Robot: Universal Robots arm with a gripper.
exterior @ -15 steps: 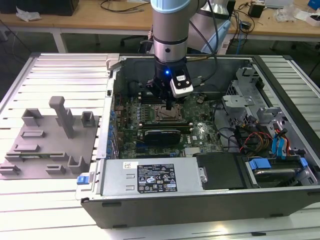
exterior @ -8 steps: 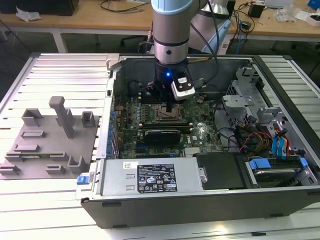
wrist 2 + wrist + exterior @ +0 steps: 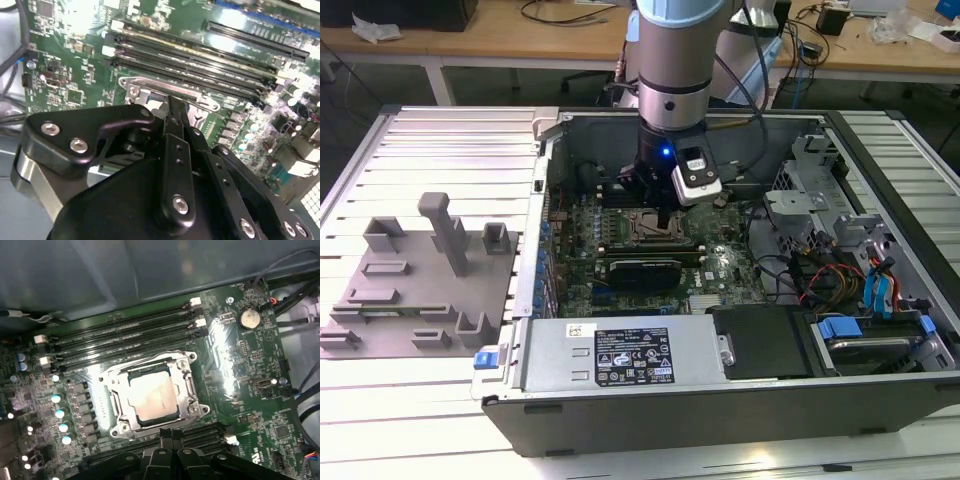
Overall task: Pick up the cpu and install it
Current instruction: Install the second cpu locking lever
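The cpu (image 3: pixel 152 397), a silvery-white square chip, lies flat inside the metal socket frame (image 3: pixel 190 385) on the green motherboard (image 3: pixel 250 365). In the first wrist view my gripper (image 3: pixel 171 434) hangs just off one edge of that frame, its two black fingers pressed together with nothing between them. The second wrist view has the gripper (image 3: pixel 173 107) ending in a narrow tip over the socket frame (image 3: pixel 150 87). In the exterior view the gripper (image 3: pixel 663 212) reaches down into the open computer case (image 3: pixel 720 400), right above the socket.
Memory slots (image 3: pixel 125 335) run along both sides of the socket. A power supply (image 3: pixel 620 355) sits at the case's front. Cables and blue drive bays (image 3: pixel 860 280) crowd the exterior view's right. A grey slotted fixture (image 3: pixel 415 290) stands on the table at the exterior view's left.
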